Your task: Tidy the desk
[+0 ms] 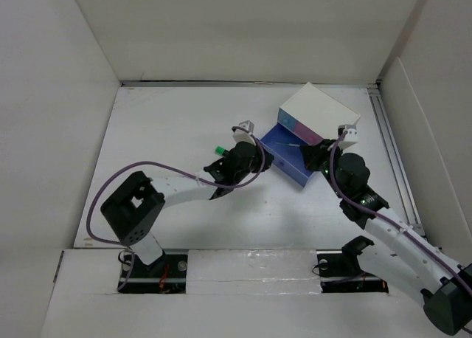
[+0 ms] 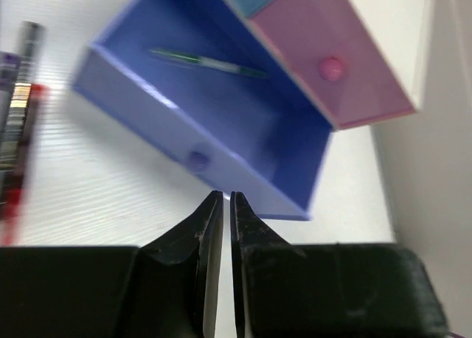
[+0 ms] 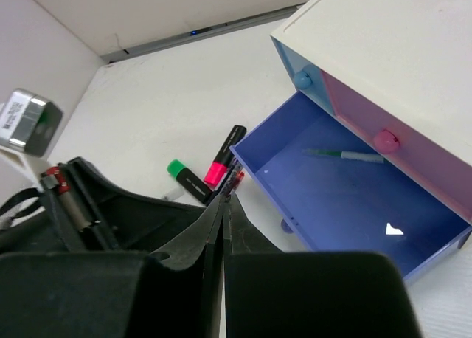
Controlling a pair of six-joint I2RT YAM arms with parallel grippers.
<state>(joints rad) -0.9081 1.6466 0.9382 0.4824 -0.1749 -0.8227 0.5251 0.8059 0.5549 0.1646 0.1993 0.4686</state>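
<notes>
No text, brand or number could be read anywhere. A sticker (image 3: 16, 118) on a silver block at the left edge of the right wrist view carried fine dark print, too small and blurred to make out. The markers (image 3: 223, 158) showed faint markings on their barrels, and these were illegible in every view.

Bright even light, left-wrist blur

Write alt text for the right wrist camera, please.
An open blue drawer holding a green pen sticks out of a white box beyond the shut right gripper. A green-capped marker and a pink-capped marker lie on the desk left of the drawer.
</notes>
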